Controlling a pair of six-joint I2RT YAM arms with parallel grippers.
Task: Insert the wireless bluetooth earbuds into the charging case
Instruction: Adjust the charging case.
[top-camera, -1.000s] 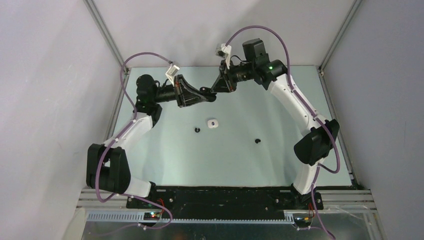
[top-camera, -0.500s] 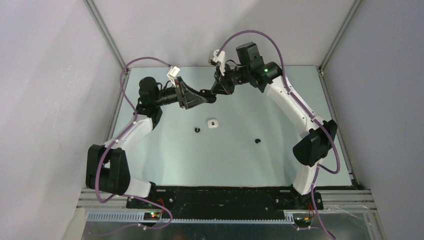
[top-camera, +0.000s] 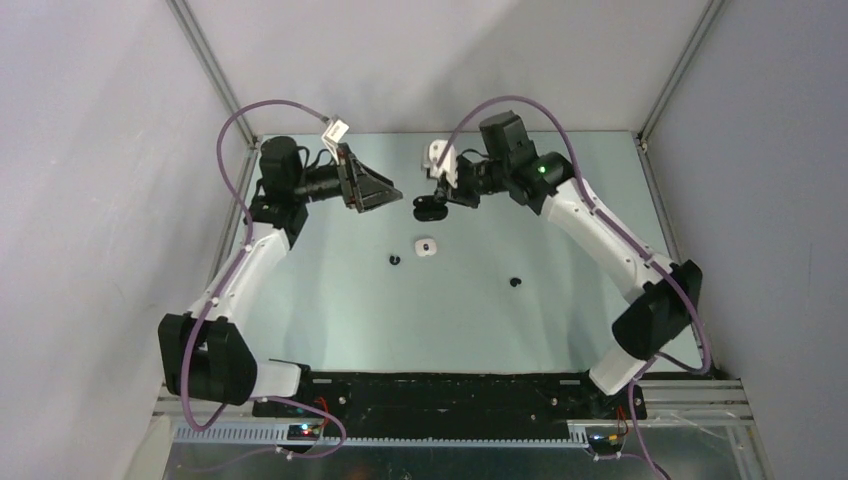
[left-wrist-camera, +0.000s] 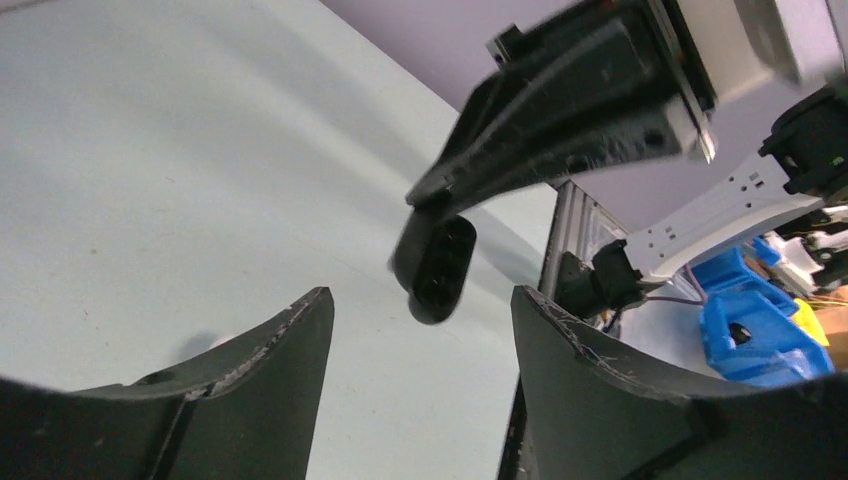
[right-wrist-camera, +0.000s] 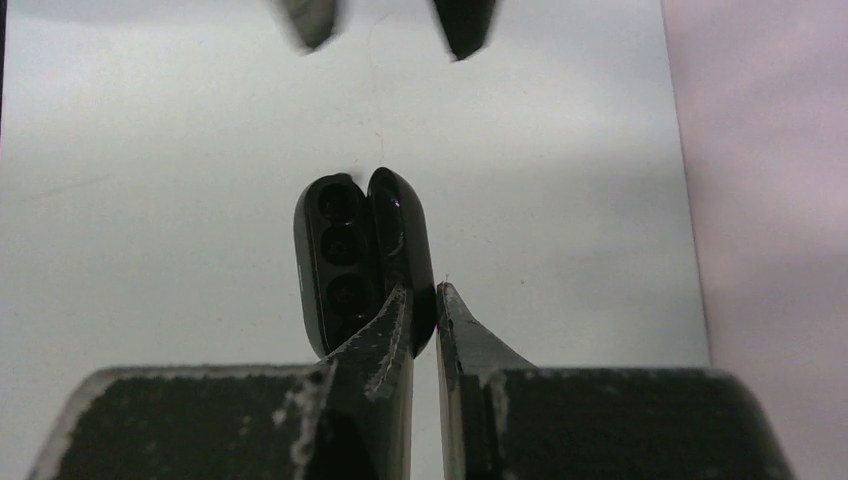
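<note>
A black charging case (right-wrist-camera: 345, 250) hangs open above the table, its empty sockets showing. My right gripper (right-wrist-camera: 425, 300) is shut on its lid (right-wrist-camera: 400, 225); from above the case (top-camera: 430, 208) sits at the tip of my right gripper (top-camera: 437, 200). In the left wrist view the case (left-wrist-camera: 437, 268) floats just past my open left gripper (left-wrist-camera: 420, 310), which holds nothing. From above, my left gripper (top-camera: 388, 193) is a short gap to the left of the case. Two black earbuds (top-camera: 394, 260) (top-camera: 515, 283) lie on the table.
A small white pebble-like case (top-camera: 426, 246) lies on the table just below the two grippers. The tips of the left fingers (right-wrist-camera: 465, 25) show at the top of the right wrist view. Metal frame posts (top-camera: 215, 70) edge the table.
My left gripper has opened, let go of the black case and drawn back to the left. My right gripper has carried the case a little right and down.
</note>
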